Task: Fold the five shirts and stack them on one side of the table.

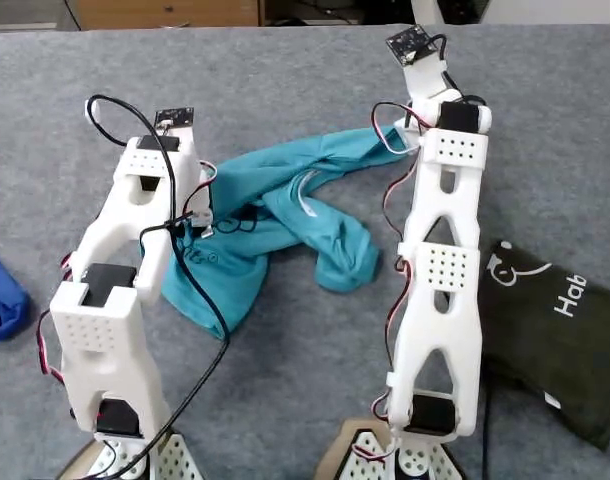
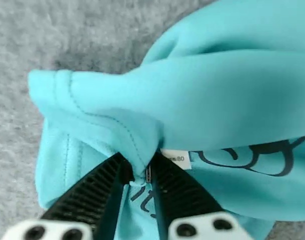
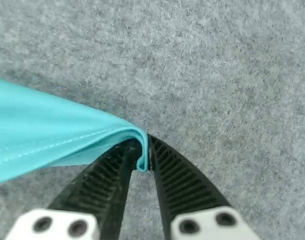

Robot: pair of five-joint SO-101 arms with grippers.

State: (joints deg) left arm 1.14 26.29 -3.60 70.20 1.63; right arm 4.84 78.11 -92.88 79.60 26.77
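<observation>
Crumpled teal shirt [image 1: 330, 235] on table [image 1: 285, 80]

A grey felt-covered table [image 1: 285, 80] bears a crumpled teal cotton shirt [image 1: 330, 240] between both jaws, a folded dark green shirt [image 1: 545, 330] right of them and a blue cloth [image 1: 3, 295] left.

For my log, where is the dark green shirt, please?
In the high view, the dark green shirt lies at far right, beside the right arm.

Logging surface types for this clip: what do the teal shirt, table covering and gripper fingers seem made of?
Teal shirt: soft matte knit, probably cotton jersey; it drapes in rounded folds and has stitched hems. Table covering: grey felt or short-pile carpet, judging by its fuzzy mottled nap. Gripper fingers: black, matte, ribbed; plastic or rubber, unclear which.
</observation>
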